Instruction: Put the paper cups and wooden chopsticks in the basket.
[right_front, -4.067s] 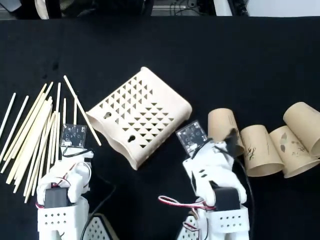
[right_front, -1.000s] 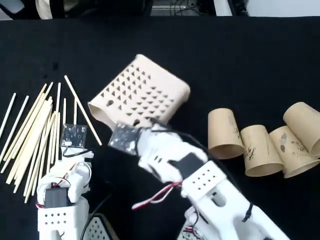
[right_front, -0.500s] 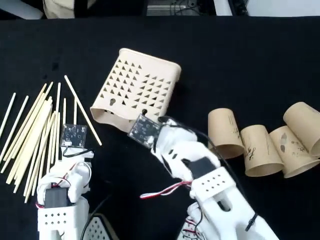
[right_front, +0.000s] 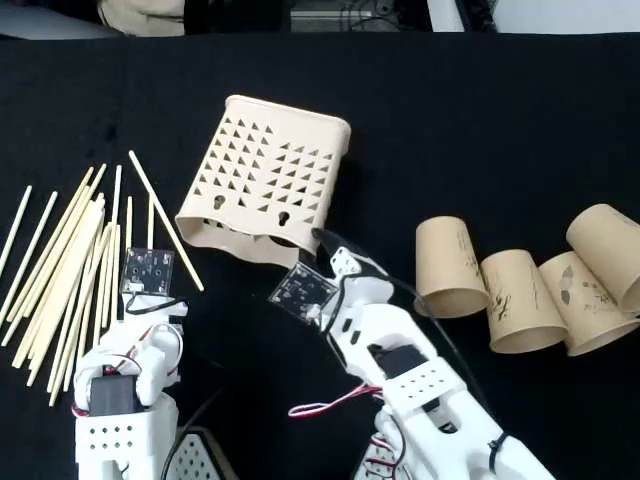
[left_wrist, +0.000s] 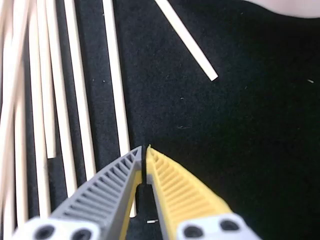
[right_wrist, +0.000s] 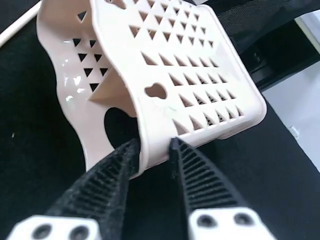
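Pinching basket (right_wrist: 200, 60) rim: right claw (right_wrist: 153, 144) | left claw (left_wrist: 145, 149) pressed together, beside chopsticks (left_wrist: 116, 90)

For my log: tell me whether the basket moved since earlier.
Yes. The basket has turned and slid farther from the paper cups, toward the far edge of the table.

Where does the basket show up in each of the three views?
High view: basket lying on its side, left of the paper cups.
Left wrist view: a pale sliver, likely its rim, beyond the end of the slanted chopstick.
Right wrist view: its perforated wall, clamped in the right gripper.
Shared landmark: that slanted chopstick beside the basket, in high and left wrist views.
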